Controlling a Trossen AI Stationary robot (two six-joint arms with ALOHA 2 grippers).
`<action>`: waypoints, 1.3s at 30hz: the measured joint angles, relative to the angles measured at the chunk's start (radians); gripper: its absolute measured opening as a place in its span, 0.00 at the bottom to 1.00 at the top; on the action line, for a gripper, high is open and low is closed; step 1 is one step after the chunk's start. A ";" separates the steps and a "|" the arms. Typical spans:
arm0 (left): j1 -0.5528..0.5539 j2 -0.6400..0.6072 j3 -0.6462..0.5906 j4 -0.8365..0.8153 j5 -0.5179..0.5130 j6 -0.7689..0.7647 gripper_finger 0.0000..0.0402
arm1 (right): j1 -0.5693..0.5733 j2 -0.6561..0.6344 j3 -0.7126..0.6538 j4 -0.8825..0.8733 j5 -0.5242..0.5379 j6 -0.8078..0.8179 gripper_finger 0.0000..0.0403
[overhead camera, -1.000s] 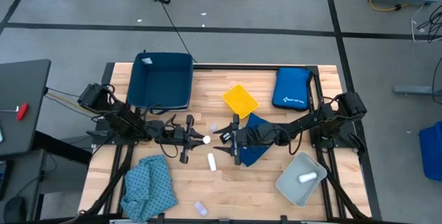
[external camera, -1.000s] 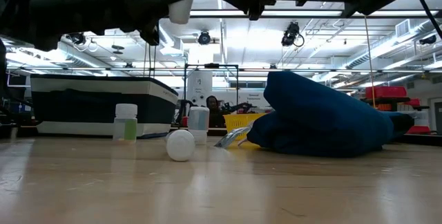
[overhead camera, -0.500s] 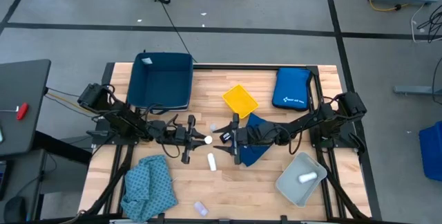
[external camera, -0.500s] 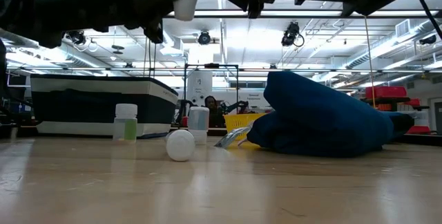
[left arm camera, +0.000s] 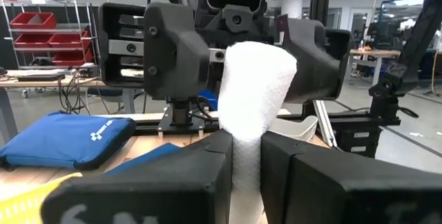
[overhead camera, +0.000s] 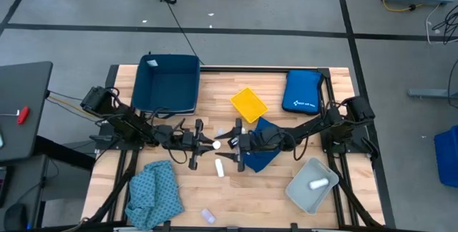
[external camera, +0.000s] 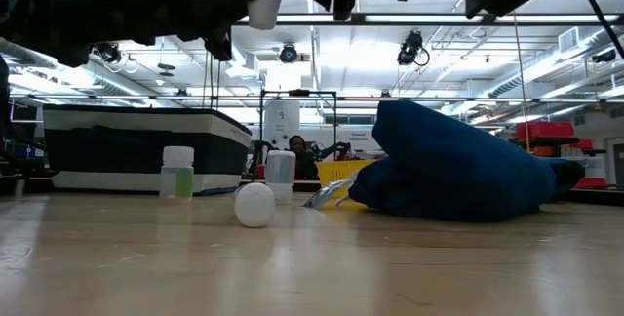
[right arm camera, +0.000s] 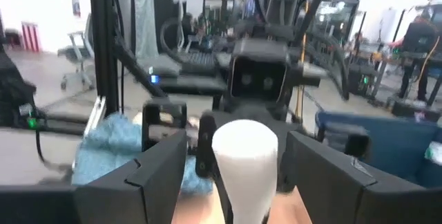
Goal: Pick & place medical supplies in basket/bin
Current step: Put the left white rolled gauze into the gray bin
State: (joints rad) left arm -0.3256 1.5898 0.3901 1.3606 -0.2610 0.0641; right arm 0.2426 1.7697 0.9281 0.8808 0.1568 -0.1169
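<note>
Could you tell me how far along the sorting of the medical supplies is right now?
Done: one white roll in the grey bin. In hand: the left tool is shut on a white roll above mid-table, with the open right tool facing it, apparently for a handover. Left: a roll on the table, the teal cloth, the navy cloth and small vials.

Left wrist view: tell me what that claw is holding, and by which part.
The left claw is shut on a white roll, pinching its lower end; the rest stands up above the fingers. The open right claw faces it, its fingers on either side of the roll.
</note>
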 joint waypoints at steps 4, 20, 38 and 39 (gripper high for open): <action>-0.001 0.000 0.000 -0.011 0.000 0.001 0.10 | -0.006 0.013 0.015 -0.031 0.012 0.006 0.64; -0.001 0.000 -0.001 -0.014 0.004 0.007 0.10 | -0.006 0.013 0.016 -0.056 0.022 -0.008 0.10; -0.001 -0.001 0.003 -0.114 0.097 -0.009 0.26 | -0.005 0.014 0.013 -0.093 -0.029 -0.018 0.09; 0.000 -0.001 0.002 -0.140 0.101 -0.016 0.32 | -0.005 0.014 0.013 -0.096 -0.029 -0.018 0.09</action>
State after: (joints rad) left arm -0.3260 1.5887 0.3920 1.2211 -0.1602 0.0478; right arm 0.2379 1.7840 0.9409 0.7849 0.1280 -0.1348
